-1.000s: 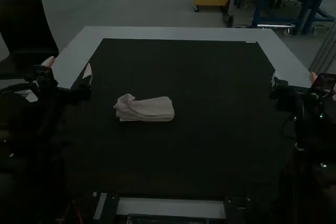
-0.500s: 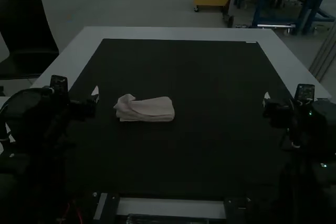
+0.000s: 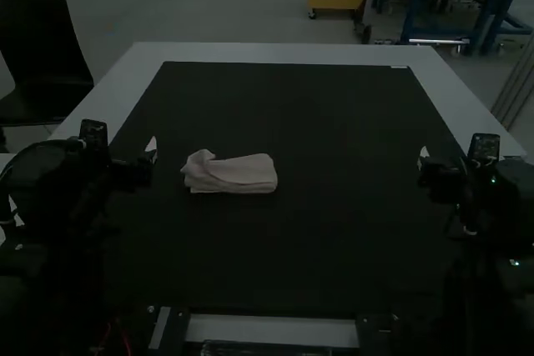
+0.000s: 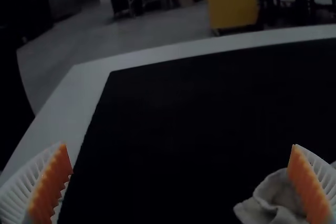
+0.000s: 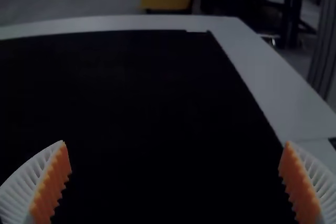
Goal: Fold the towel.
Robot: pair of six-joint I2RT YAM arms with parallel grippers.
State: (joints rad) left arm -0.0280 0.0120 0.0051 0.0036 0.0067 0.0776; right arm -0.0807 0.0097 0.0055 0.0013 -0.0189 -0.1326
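Your inventory: towel (image 3: 242, 174), compactly folded, surface (image 3: 284, 53) nine o'clock; left gripper (image 4: 179, 146), right gripper (image 5: 176, 142), fingers spread; likely fault: pinching only the loose corner (image 3: 200, 158), ten o'clock, unravelling your folds.

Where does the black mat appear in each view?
High view: mat across mid-table, beneath the towel.
Left wrist view: mat between and beyond the left fingers.
Right wrist view: mat between and beyond the right fingers.
Shared landmark: the pale table border along the mat's far edge.

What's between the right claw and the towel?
Bare black mat from the right claw to the towel; the high view shows it.
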